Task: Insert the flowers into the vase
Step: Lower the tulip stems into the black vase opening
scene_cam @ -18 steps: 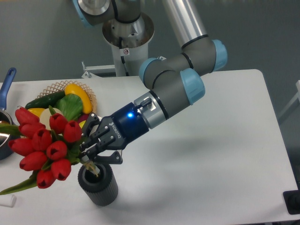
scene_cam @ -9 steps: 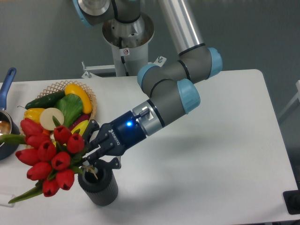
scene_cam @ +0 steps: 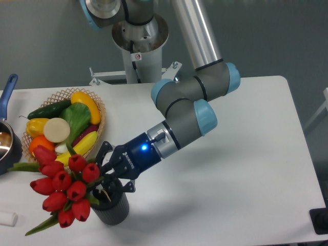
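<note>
The flowers (scene_cam: 64, 187), a bunch of red tulip heads with green leaves, lean out to the left at the table's front left. Their stems run right into the mouth of the vase (scene_cam: 111, 206), a small dark ribbed cylinder standing upright. My gripper (scene_cam: 104, 176) sits right above the vase's rim, shut on the stems just behind the tulip heads. The stem ends are hidden inside the vase and behind the fingers.
A woven basket (scene_cam: 98, 107) of vegetables and fruit stands behind the flowers at the left. A dark pot with a blue handle (scene_cam: 8, 88) sits at the left edge. A small white object (scene_cam: 7, 219) lies at the front left corner.
The gripper has moved down and slightly right with the flowers. The bunch now hangs lower, and the stems reach deeper into the vase.
</note>
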Motion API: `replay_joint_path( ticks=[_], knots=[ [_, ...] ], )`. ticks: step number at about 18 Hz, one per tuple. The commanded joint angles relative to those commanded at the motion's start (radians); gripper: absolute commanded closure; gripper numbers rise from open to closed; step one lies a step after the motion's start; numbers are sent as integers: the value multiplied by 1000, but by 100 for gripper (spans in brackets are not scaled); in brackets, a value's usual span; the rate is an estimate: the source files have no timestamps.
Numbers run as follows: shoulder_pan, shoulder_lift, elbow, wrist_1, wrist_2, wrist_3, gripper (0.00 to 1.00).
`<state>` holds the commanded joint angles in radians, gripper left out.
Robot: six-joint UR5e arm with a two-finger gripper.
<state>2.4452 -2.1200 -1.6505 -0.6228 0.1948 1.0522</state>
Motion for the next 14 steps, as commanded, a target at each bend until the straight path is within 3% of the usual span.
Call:
replay_joint_path(
  ticks=[4,14],
  knots=[
    [3,-2,-35,0,0,35,81],
    [21,-26,-55,0,0,46,73]
  ],
)
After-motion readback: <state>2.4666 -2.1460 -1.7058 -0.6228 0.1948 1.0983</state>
